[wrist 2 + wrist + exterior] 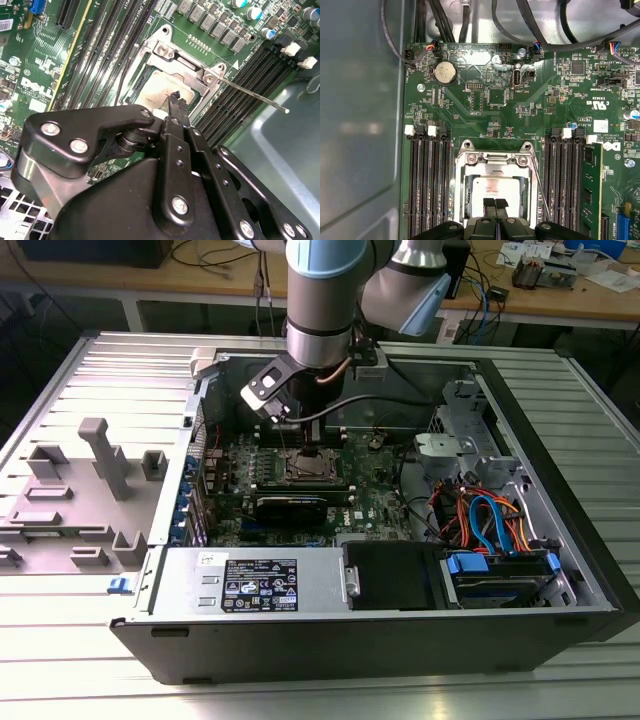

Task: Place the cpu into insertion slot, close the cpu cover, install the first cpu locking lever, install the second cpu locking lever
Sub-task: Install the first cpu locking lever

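Gripper (495, 204), tips pinched together and holding nothing, hangs just over the cpu (490, 186) seated under the lowered cpu cover (492, 161), and since the thin locking lever (540, 190) beside it stands unlatched, a glancing push may slip and scrape the motherboard (485, 100).

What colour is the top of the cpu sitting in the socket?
Dull silver-grey metal. The cpu shows best in the first wrist view.

cpu (492, 189): dull silver square, flat in the insertion slot (306, 466).
cpu cover (493, 160): silvery frame, seemingly lowered around it.
locking lever (250, 93): thin rod, standing free.
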You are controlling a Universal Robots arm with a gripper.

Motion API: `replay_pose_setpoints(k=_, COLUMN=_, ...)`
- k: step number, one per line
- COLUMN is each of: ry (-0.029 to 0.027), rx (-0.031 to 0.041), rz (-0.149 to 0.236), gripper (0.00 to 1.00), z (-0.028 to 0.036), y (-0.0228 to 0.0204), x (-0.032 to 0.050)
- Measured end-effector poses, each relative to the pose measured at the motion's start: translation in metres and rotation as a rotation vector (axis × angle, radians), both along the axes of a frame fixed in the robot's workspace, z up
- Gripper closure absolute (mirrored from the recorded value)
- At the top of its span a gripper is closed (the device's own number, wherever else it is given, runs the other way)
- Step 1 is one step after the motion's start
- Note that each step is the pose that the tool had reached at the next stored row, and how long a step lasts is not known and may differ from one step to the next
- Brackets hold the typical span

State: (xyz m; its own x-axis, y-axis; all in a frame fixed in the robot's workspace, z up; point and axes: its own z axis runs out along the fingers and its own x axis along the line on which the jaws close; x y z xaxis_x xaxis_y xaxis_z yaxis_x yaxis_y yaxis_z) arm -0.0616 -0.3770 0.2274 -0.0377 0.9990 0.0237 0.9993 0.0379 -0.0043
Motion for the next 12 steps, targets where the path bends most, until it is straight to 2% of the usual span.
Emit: replay_pose_setpoints(k=12, ry=0.0000, rx=0.0000, rz=0.000, gripper=0.89, z=0.0158, y=0.0000, x=0.0000)
